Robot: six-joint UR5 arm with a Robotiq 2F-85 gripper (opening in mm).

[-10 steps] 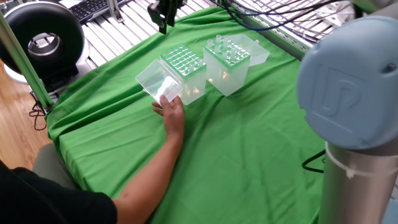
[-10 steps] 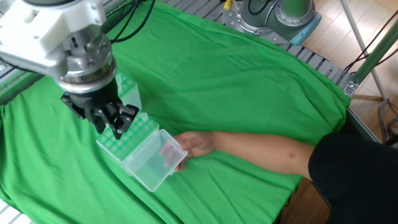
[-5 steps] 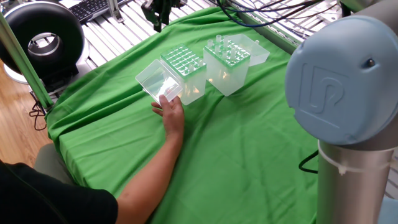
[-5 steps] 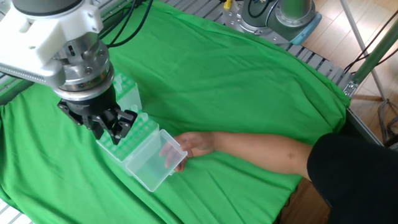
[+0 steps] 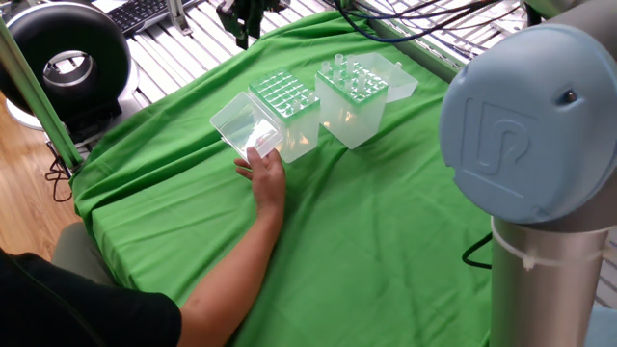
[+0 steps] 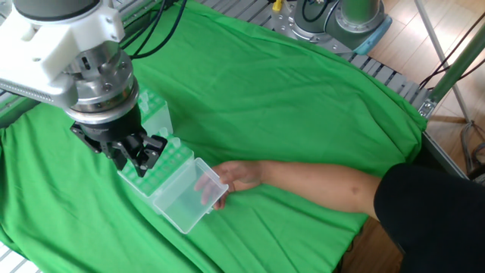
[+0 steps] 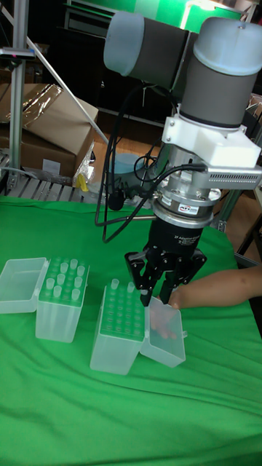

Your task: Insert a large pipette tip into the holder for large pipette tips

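Observation:
The holder for large pipette tips (image 5: 286, 104) (image 7: 120, 320) is a translucent box with a green grid of holes on top. A person's hand (image 5: 265, 173) (image 6: 235, 176) holds its hinged clear lid (image 5: 246, 125) (image 7: 164, 336) open. My gripper (image 7: 156, 297) (image 6: 140, 161) hangs just above the holder's far edge, pointing down, with its fingers partly open. In one fixed view my gripper (image 5: 245, 37) is at the top, behind the boxes. No large pipette tip can be made out between the fingers.
A second translucent box (image 5: 352, 92) (image 7: 62, 295) stands beside the holder, with several wide tips in it and its lid (image 7: 20, 285) open. Green cloth (image 5: 386, 241) covers the table. The person's forearm (image 6: 318, 186) lies across the near side. A black ring light (image 5: 67, 58) stands off the table.
Between one second and half a second ago my gripper shifted a little sideways, away from the holder's middle, and the arm turned. Since then nothing has moved. The hand has kept still on the lid.

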